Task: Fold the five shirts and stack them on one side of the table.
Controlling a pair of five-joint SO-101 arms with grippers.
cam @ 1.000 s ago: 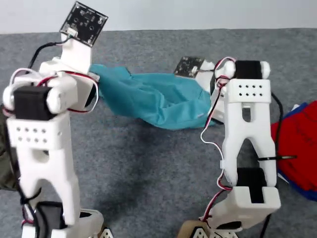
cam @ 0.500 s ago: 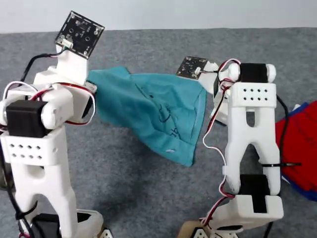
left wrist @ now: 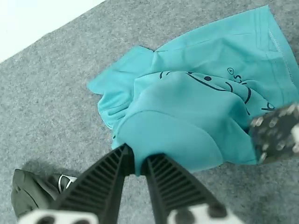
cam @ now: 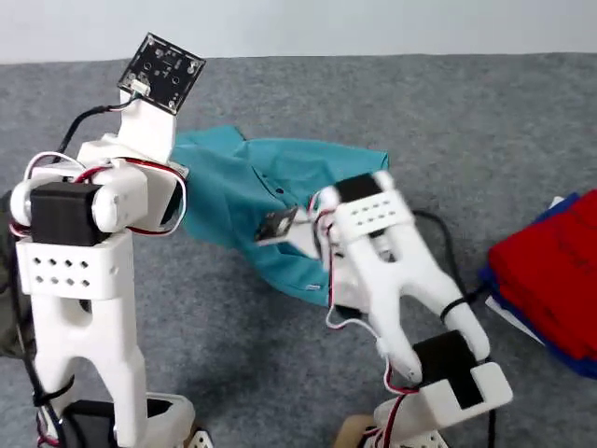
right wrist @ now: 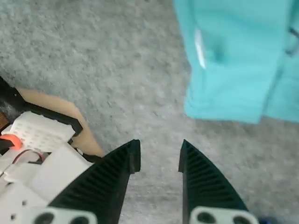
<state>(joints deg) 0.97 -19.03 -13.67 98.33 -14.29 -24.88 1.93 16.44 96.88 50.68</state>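
Left gripper (left wrist: 137, 161): jaws clamped on the teal shirt's (left wrist: 196, 107) fold.
Right gripper (right wrist: 159, 148): jaws apart, over grey mat (right wrist: 93, 70) beside teal shirt.

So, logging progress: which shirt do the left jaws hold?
The teal shirt, its edge pinched in the left jaws. The red shirt lies far off to the right and the dark olive shirt to the left, both untouched.
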